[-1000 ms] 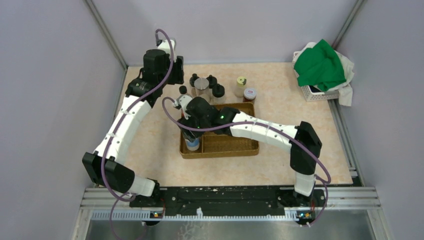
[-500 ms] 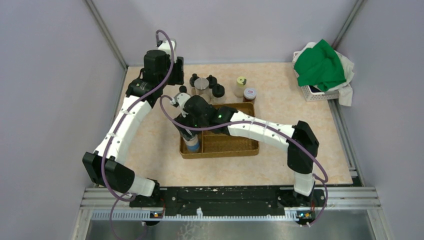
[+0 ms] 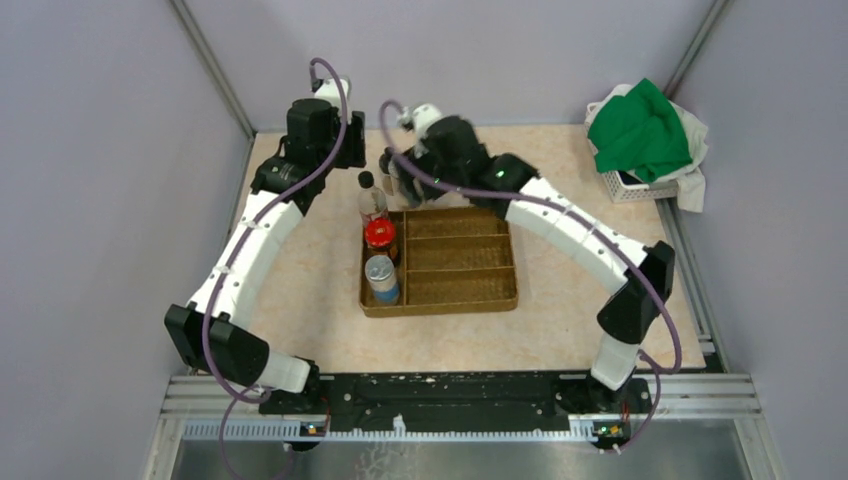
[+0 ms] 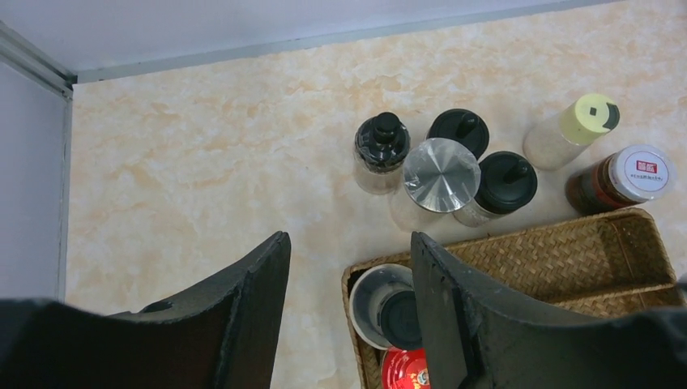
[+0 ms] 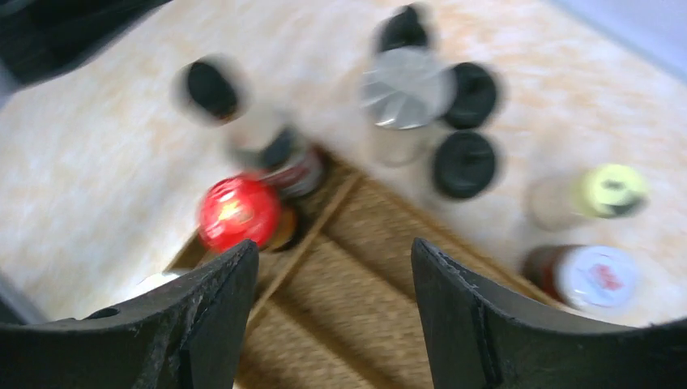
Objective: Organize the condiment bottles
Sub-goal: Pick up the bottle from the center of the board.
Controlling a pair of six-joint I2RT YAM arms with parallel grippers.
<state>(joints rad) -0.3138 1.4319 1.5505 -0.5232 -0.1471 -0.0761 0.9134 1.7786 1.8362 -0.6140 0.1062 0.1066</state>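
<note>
The right gripper (image 3: 402, 172) has swung from the tray (image 3: 460, 268) to its 12 o'clock side; three bottles (image 3: 378, 236) stand in the 9 o'clock compartment. Left wrist: the left gripper (image 4: 348, 243) gapes empty above six loose jars (image 4: 441, 173), not yet sorted. Right wrist (blurred): jaws wide, nothing held.

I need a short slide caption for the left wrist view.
Open left gripper frames the woven tray; silver-lidded jar and five others stand outside.

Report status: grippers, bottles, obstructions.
Left gripper, right gripper open, empty. Three bottles in tray; six loose bottles behind it. Nothing blocking.
</note>
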